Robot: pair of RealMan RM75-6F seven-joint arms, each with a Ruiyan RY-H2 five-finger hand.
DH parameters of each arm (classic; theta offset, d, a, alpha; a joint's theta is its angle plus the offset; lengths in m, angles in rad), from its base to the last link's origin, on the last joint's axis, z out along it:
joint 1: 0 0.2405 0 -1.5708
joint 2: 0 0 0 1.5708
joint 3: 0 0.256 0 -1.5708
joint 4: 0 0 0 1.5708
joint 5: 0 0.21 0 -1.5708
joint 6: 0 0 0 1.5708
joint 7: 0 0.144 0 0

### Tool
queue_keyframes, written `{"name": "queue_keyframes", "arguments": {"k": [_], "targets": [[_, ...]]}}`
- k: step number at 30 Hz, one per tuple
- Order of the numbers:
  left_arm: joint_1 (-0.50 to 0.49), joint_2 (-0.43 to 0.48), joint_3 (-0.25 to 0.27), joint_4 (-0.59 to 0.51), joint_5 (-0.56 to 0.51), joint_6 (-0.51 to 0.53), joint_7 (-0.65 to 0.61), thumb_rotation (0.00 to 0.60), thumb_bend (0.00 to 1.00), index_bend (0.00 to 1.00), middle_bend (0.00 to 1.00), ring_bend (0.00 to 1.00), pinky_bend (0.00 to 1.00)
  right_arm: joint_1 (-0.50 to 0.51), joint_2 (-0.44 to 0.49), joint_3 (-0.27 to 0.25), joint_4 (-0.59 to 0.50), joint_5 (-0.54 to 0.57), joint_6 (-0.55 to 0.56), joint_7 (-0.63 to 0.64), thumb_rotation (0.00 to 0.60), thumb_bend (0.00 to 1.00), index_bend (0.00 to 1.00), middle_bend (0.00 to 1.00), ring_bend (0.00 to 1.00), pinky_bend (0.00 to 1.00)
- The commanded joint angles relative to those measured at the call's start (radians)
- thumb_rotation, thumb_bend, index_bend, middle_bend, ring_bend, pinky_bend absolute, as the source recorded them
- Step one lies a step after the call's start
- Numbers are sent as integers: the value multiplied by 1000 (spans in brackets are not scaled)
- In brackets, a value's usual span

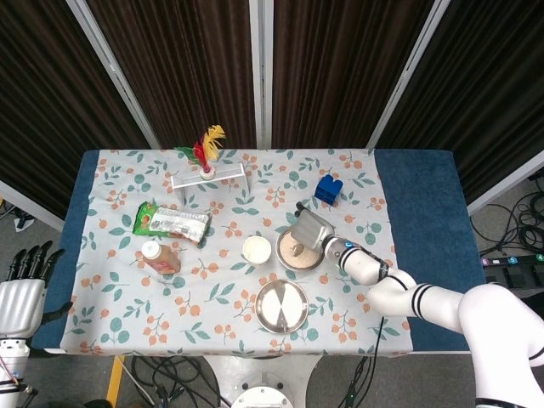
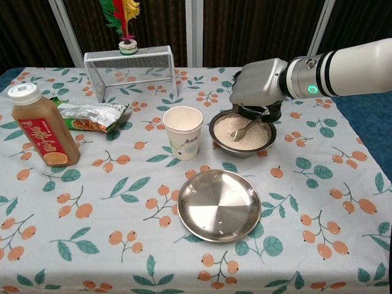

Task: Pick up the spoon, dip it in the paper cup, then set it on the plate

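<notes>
My right hand (image 2: 260, 84) (image 1: 309, 229) holds a metal spoon (image 2: 246, 128) by its handle. The spoon's bowl dips into the rice in the metal bowl (image 2: 241, 133) (image 1: 298, 249). A white paper cup (image 2: 182, 131) (image 1: 256, 250) stands upright just left of that bowl. The round metal plate (image 2: 219, 204) (image 1: 281, 305) lies bare in front of them, nearer the table's front edge. My left hand (image 1: 24, 285) hangs off the table's left side with fingers apart, holding nothing.
A brown drink bottle (image 2: 39, 130) stands at the left, with a green snack packet (image 2: 90, 114) behind it. A white wire rack (image 2: 129, 70) carrying a feathered shuttlecock (image 2: 125, 21) is at the back, and a blue block (image 2: 267, 87) sits behind the right hand.
</notes>
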Motion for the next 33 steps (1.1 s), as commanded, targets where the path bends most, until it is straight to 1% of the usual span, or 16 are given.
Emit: {"name": "queue_keyframes", "arguments": {"k": [1, 5, 9, 16, 22, 29, 33], "targets": [[2, 0, 0, 0, 2, 4, -1, 600, 32, 188, 144, 74, 73, -7, -5, -9, -19, 20, 44, -4, 600, 327, 565, 565, 201, 110], [3, 0, 2, 0, 5, 5, 1, 600, 32, 188, 144, 74, 72, -39, 1, -13, -34, 23, 109, 22, 600, 327, 566, 564, 201, 91], [0, -2, 1, -2, 7, 3, 7, 600, 32, 188, 144, 74, 72, -81, 5, -21, -38, 5, 153, 82, 600, 327, 565, 564, 201, 80], [-3, 2, -1, -12, 9, 3, 20, 600, 32, 188, 144, 74, 73, -147, 7, -22, -17, -70, 222, 212, 600, 327, 566, 564, 206, 62], [-6, 10, -5, -23, 10, 4, 26, 600, 32, 188, 144, 74, 72, -180, 48, -18, -34, -138, 271, 287, 600, 327, 566, 564, 206, 58], [-10, 12, -9, -26, 10, 4, 29, 600, 32, 188, 144, 74, 73, -190, 117, 16, -126, -187, 324, 311, 600, 327, 566, 564, 206, 50], [-11, 13, -11, -24, 7, 2, 27, 600, 32, 188, 144, 74, 73, -172, 140, 47, -179, -196, 324, 302, 600, 327, 566, 564, 206, 47]]}}
